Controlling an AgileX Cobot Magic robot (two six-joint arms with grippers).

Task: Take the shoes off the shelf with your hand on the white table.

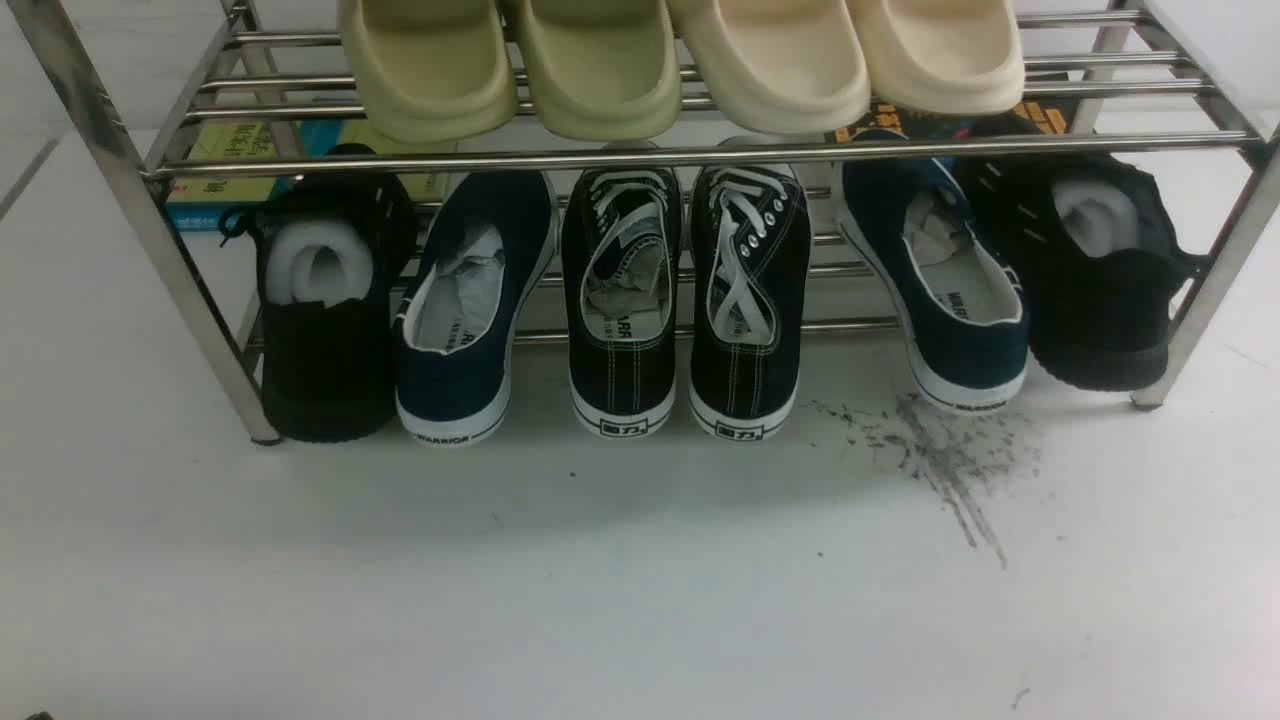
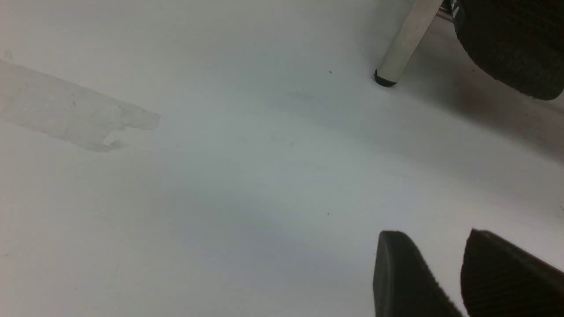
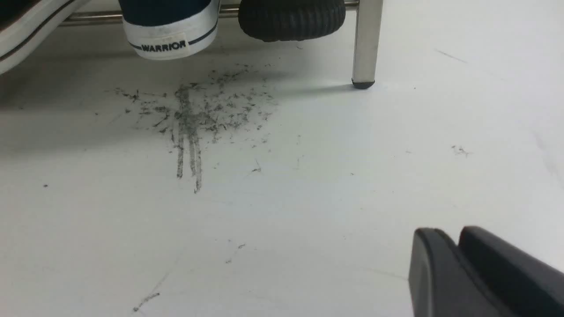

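The worktop (image 1: 640, 600) takes most of the front view, white and bare in the lower half of the frame, with a patch of dark scuff marks (image 1: 940, 460) right of the centre. No shoe lies on it, so I judge that the task has not really begun.

The shelf (image 1: 690, 155) stands across the top of the frame. Its lower tier carries six shoes in a row. The pair to take is split. The left-end shoe (image 1: 325, 340) is at the left of the frame, close to the shelf's leg. The right-end shoe (image 1: 1095, 290) is at the right of the frame, also beside a leg. Both are on the rack, heels toward me and white stuffing inside. Both must be lifted out and set on the worktop.

The arms do not show in the front view.

In its wrist view, the left claw (image 2: 436, 240) hangs low over the worktop, short of the shelf. Its jaws are spread a little, with nothing between them. A black sole shows in the upper right corner of that frame.

The right claw (image 3: 449, 237) is also low and short of the shelf. Its jaws are slightly open and hold nothing.
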